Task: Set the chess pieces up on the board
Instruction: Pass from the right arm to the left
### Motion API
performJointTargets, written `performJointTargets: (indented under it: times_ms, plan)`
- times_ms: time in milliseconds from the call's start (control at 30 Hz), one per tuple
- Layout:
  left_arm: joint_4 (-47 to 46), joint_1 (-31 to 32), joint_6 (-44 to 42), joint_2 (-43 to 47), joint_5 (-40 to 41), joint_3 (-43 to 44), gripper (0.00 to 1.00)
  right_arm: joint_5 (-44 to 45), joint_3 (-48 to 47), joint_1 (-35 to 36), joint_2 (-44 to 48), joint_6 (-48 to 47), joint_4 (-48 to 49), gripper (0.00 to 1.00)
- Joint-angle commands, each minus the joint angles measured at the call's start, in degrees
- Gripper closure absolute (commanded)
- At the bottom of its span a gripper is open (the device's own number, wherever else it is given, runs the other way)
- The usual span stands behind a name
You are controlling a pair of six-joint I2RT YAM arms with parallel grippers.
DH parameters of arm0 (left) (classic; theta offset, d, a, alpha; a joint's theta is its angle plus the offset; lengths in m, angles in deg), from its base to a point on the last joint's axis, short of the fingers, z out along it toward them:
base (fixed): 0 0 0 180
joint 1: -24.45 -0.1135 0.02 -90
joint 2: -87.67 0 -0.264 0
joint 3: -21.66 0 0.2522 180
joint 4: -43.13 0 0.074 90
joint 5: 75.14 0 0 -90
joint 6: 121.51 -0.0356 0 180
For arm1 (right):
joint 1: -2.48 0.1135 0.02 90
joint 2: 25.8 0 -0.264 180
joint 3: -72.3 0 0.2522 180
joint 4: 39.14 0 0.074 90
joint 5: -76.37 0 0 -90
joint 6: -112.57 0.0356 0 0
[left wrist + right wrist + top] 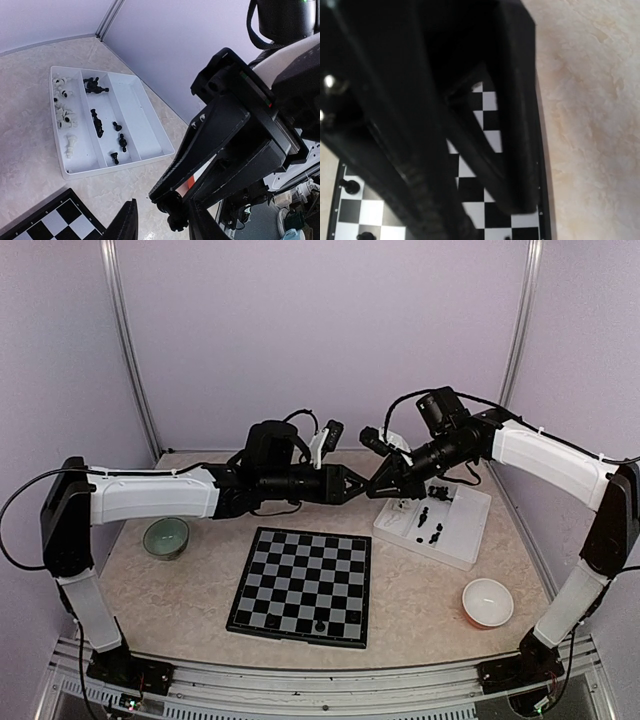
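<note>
My right gripper [378,483] is shut on a small black chess piece [175,212] and holds it in the air behind the board [300,585]. My left gripper [360,485] is open, its two fingers [125,225] on either side of that piece without closing on it. In the left wrist view the right gripper [172,197] pinches the piece's top. Several black pieces [97,122] lie in the white tray [145,100]. A black piece [319,625] stands on the board's near row. The right wrist view shows the board [485,200] and a piece [351,186] behind dark blurred fingers.
The tray [470,530] stands right of the board and also holds white pieces [65,115]. A green bowl [165,537] sits left of the board, an orange-and-white bowl [487,602] at the front right. Walls enclose the back and sides.
</note>
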Motion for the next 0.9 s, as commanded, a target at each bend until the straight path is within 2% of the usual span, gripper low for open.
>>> performJointTargets:
  times_ms: [0, 67, 133, 333, 500, 567, 633, 733, 800, 867]
  plan:
    - [0.68, 0.36, 0.06, -1.36, -1.72, 2.05, 0.69, -0.44, -1.11, 0.56, -0.37, 0.74, 0.90, 0.88]
    - [0.76, 0.34, 0.36, -1.80, -2.10, 2.29, 0.77, -0.44, -0.92, 0.58, -0.26, 0.95, 1.04, 0.88]
    - [0.94, 0.35, 0.72, -2.20, -2.65, 2.56, 0.81, -0.20, -0.75, 0.60, -0.08, 1.21, 1.39, 0.88]
    - [1.29, 0.26, 1.56, -2.21, -3.29, 2.59, 0.81, -0.03, -0.56, 0.58, 0.04, 1.86, 1.99, 0.88]
    - [1.25, -0.06, 2.89, -1.85, -4.23, 2.53, 0.87, -0.28, -0.33, 0.58, -0.11, 2.36, 2.56, 0.87]
    - [1.76, -0.32, 3.22, -1.38, -3.95, 2.27, 0.89, -0.43, -0.11, 0.58, -0.16, 2.56, 2.93, 0.80]
    - [3.20, -0.80, 2.73, -0.27, -2.93, 1.72, 0.89, -1.30, 0.40, 0.58, 0.29, 2.60, 3.11, 0.65]
    - [8.34, -1.75, 0.63, 2.69, -0.21, 0.95, 0.89, -3.53, 1.49, 0.17, 2.17, 1.74, 2.61, 0.50]
    - [13.61, -2.29, -1.25, 5.25, 2.50, -0.45, 0.88, -5.75, 2.77, -0.98, 4.10, 0.85, 1.87, 0.44]
    - [18.62, -2.82, -2.67, 8.47, 5.51, -2.41, 0.88, -8.97, 4.23, -2.98, 5.91, -0.16, 1.11, 0.42]
